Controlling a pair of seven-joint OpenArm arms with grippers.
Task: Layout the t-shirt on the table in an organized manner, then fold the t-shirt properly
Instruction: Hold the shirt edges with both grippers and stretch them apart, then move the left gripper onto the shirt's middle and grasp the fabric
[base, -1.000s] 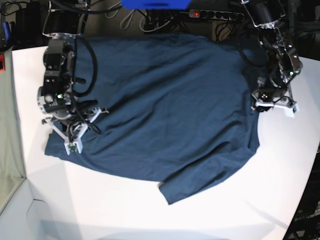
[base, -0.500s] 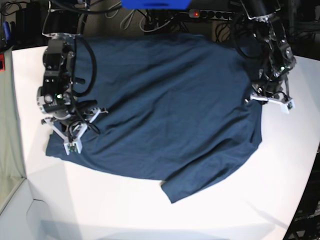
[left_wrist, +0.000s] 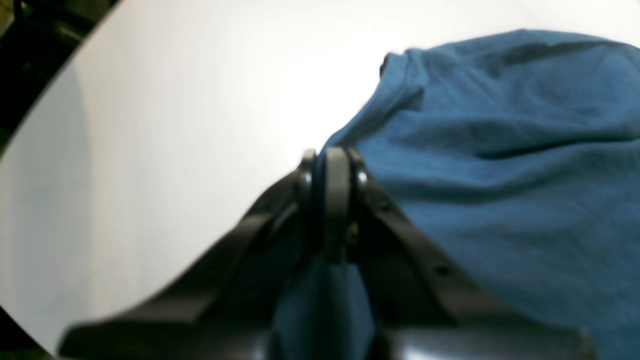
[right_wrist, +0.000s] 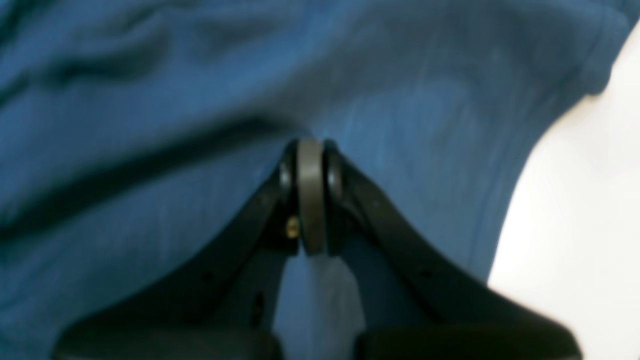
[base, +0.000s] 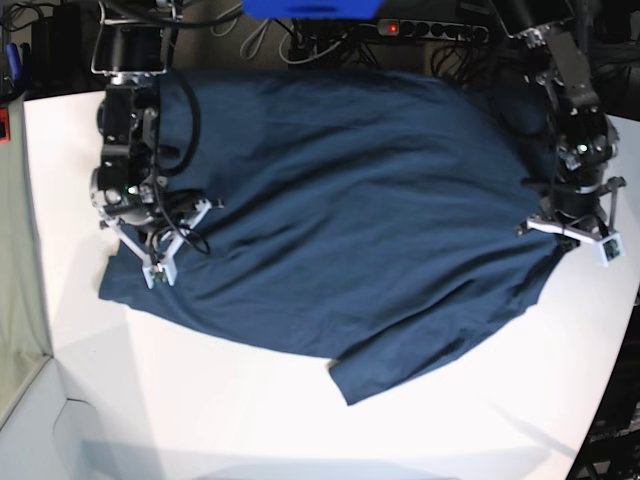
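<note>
1. 2 arms work one t-shirt (base: 340, 200) in the base view. It lies spread over the far half of the table (base: 200, 420), its long axis running side to side, with one loose flap pointing toward the near edge. The right gripper (base: 157, 262) sits on the cloth's edge at this view's left; the left gripper (base: 578, 232) sits on the opposite edge at this view's right. Each arm is at its own end, so the shirt stretches between them.

2. Left wrist view: the left gripper (left_wrist: 334, 165) has its jaws pressed together with blue cloth running down between them, so it is clamped on the t-shirt (left_wrist: 500, 165). The rest of the shirt lies to one side of the jaws, bare table (left_wrist: 150, 125) to the other. It grips the very border, with a hemmed corner further ahead.

3. Right wrist view: the right gripper (right_wrist: 310, 170) also has its jaws together, with cloth seen below them, clamped on the t-shirt (right_wrist: 150, 125). Cloth fills most of the frame; white table (right_wrist: 575, 200) shows only at the far right, so this grip sits a little inside the edge.

4. Judgement: the laying-out step is in hand, folding not begun. Pulling the 2 ends apart along the long axis should flatten the wrinkles; the near flap still needs straightening.
</note>
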